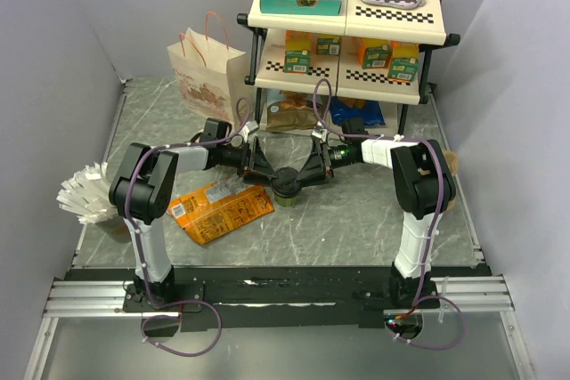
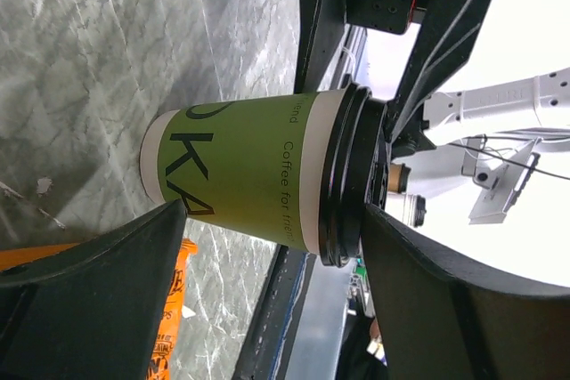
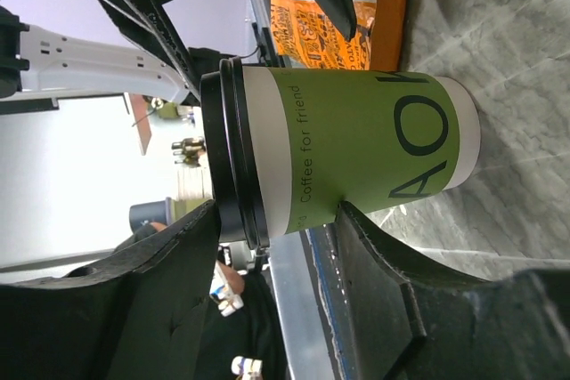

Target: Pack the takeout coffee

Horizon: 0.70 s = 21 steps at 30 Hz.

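The takeout coffee [image 1: 287,187] is a small green paper cup with a black lid, standing upright on the marble table between my two grippers. My left gripper [image 1: 271,173] reaches it from the left and my right gripper [image 1: 308,173] from the right. In the left wrist view the cup [image 2: 258,171] lies just past my open left gripper [image 2: 274,220], one fingertip by its base and one by its lid. In the right wrist view the cup [image 3: 356,149] sits at my partly closed right gripper [image 3: 278,215], one finger touching its side. The paper bag [image 1: 209,77] stands at the back left.
An orange snack bag [image 1: 220,209] lies flat left of the cup. A two-tier shelf [image 1: 347,37] with boxes and cartons stands at the back, packets under it. A white fanned bundle [image 1: 87,193] sits at the left edge.
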Available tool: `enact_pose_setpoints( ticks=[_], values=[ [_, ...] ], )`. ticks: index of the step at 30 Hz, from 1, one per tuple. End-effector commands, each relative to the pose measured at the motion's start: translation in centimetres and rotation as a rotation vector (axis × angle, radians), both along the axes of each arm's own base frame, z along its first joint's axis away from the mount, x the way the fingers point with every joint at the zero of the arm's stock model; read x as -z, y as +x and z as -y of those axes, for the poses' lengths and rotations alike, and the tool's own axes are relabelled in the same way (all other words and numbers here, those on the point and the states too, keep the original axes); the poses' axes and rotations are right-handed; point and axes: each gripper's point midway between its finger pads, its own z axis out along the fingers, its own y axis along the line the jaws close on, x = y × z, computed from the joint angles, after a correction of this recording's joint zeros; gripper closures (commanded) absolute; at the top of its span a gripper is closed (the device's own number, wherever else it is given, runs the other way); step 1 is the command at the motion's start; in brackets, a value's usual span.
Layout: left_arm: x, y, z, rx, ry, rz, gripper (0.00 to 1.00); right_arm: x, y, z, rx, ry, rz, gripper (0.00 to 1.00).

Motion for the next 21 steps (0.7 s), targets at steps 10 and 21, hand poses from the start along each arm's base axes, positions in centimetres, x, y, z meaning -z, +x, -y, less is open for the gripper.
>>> enact_pose_setpoints(
  ticks=[10,21],
  values=[
    [3.8,0.2,-0.1,-0.026,0.034,-0.033,0.18,4.1,0.3,-0.1,0.052,-0.095,-0.108,0.5],
    [6.9,0.9,0.1,-0.115,0.076,-0.169,0.21,6.3,0.1,0.0,0.093,-0.238,-0.173,0.54]
  ],
)
